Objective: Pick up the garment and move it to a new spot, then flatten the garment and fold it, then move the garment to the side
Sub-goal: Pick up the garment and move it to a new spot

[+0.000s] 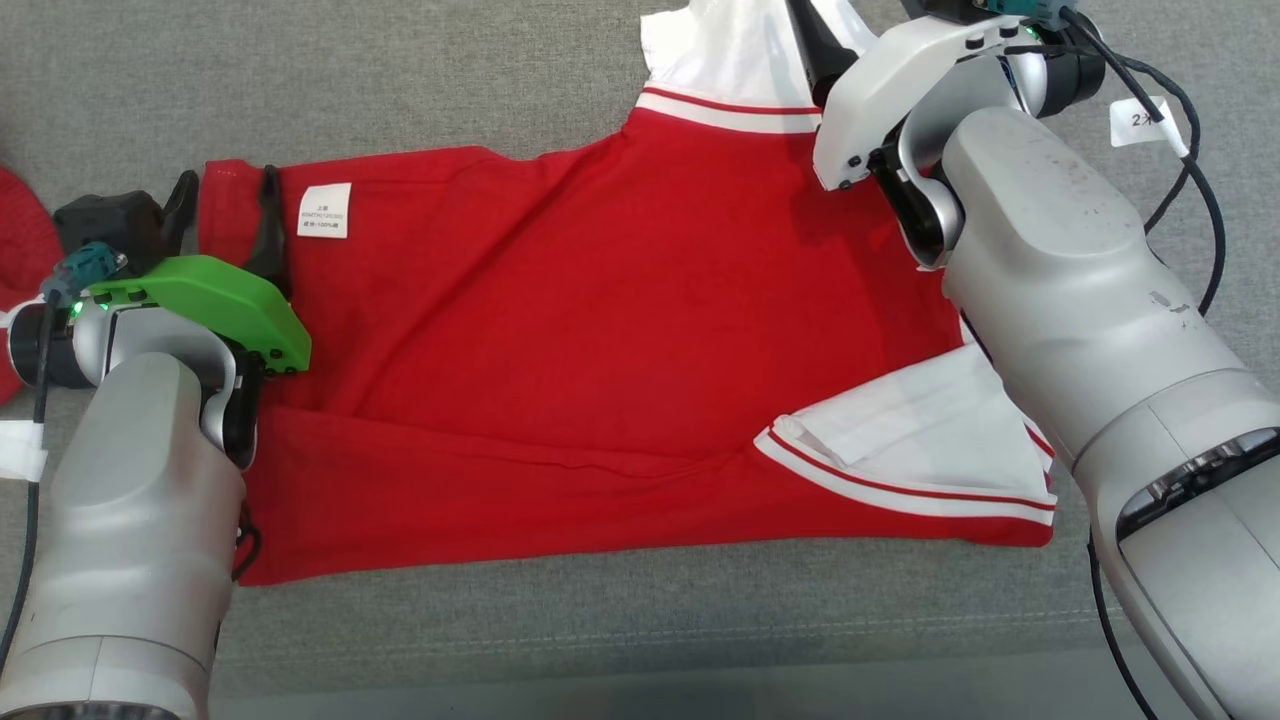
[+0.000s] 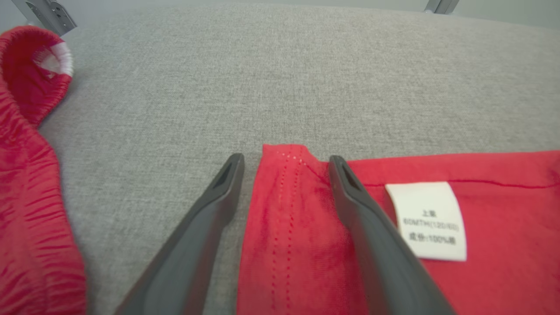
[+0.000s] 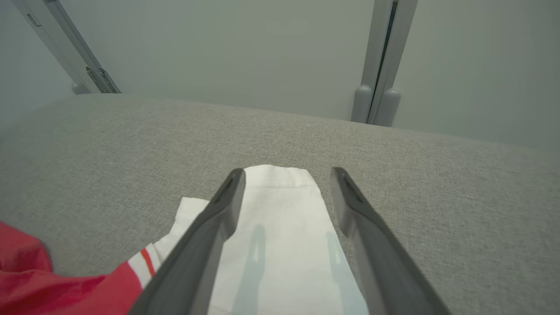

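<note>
Garment, red and spread on the grey tabletop, runs lengthwise 9 to 3 o'clock, its hem corner at 10 o'clock straddled by the open left hand and its white sleeve at 1 o'clock beneath the open right hand.

Grey woven cushion across the head view, stitched seam low in the frame. In the right wrist view, pale grey-green wall behind, upright metal post at upper right, slanted rail at upper left. Soft, even light.
</note>
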Controlling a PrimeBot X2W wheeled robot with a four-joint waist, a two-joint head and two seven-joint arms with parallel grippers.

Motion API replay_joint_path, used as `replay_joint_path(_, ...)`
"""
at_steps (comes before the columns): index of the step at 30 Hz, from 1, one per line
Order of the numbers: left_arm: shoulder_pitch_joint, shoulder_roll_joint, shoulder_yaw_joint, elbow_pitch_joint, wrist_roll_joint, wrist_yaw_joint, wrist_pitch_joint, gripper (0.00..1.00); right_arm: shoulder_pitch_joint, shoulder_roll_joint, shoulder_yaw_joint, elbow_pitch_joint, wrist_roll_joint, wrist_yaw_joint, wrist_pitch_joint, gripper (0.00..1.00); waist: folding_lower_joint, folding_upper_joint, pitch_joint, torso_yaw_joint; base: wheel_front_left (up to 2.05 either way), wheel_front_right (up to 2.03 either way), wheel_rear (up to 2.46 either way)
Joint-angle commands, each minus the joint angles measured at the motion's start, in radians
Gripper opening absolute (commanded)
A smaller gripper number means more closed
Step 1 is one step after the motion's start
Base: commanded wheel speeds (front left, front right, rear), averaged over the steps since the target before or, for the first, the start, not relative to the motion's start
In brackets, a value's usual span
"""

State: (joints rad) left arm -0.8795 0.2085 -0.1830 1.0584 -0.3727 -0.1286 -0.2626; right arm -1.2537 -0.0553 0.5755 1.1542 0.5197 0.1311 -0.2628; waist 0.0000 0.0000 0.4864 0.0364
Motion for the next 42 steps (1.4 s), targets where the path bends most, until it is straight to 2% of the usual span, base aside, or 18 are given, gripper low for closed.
replay_joint_path(1,-0.010,-0.003,0.000,0.006,0.009,0.002,-0.001,1.00,-0.001,-0.001,0.001,0.008,-0.006,-0.001,-0.004,1.00,0.0000,0.0000,0.000,0.001,0.00,0.00,0.00)
replay_joint_path(5,-0.014,-0.004,0.006,0.016,0.006,0.010,0.001,0.99,0.006,0.001,-0.001,0.015,-0.010,-0.001,-0.004,1.00,0.0000,0.0000,0.001,0.001,0.00,0.00,0.00)
replay_joint_path(6,-0.016,-0.005,0.007,0.018,0.006,0.011,0.001,0.79,0.007,0.002,-0.002,0.017,-0.012,-0.001,-0.004,1.00,0.0000,0.0000,0.001,0.001,0.00,0.00,0.00)
replay_joint_path(7,-0.016,-0.009,0.007,0.021,0.004,0.010,0.001,0.48,0.007,0.002,-0.003,0.020,-0.015,-0.001,-0.004,1.00,0.0000,0.0000,0.002,0.002,0.00,0.00,0.00)
replay_joint_path(8,-0.017,-0.010,0.004,0.022,0.006,0.009,0.001,0.36,0.006,0.003,-0.003,0.023,-0.016,-0.001,-0.004,1.00,0.0000,0.0000,0.002,0.003,0.00,0.00,0.00)
replay_joint_path(9,-0.020,-0.011,0.004,0.017,0.007,0.008,0.001,0.10,0.003,0.003,-0.006,0.027,-0.017,-0.001,-0.004,1.00,0.0000,0.0000,0.004,0.005,0.00,0.00,0.00)
replay_joint_path(10,-0.021,-0.013,0.004,0.013,0.006,0.007,0.001,0.00,-0.003,0.003,-0.010,0.030,-0.021,-0.001,-0.004,1.00,0.0000,0.0000,0.006,0.008,0.00,0.00,0.00)
replay_joint_path(24,0.014,-0.068,-0.005,-0.128,0.047,0.002,0.000,0.00,-0.069,-0.035,-0.104,0.126,-0.111,-0.001,-0.004,1.00,0.0000,0.0000,0.028,0.093,0.00,0.00,0.00)
replay_joint_path(32,0.021,-0.101,-0.026,-0.188,0.071,-0.001,0.000,0.00,-0.077,-0.080,-0.202,0.136,-0.179,-0.001,0.015,1.00,0.0000,0.0000,0.054,0.134,0.00,0.00,0.00)
replay_joint_path(42,0.032,-0.126,-0.041,-0.240,0.090,-0.001,0.000,0.00,-0.071,-0.080,-0.331,0.137,-0.307,-0.001,0.054,1.00,0.0000,0.0000,0.077,0.167,0.00,0.00,0.00)
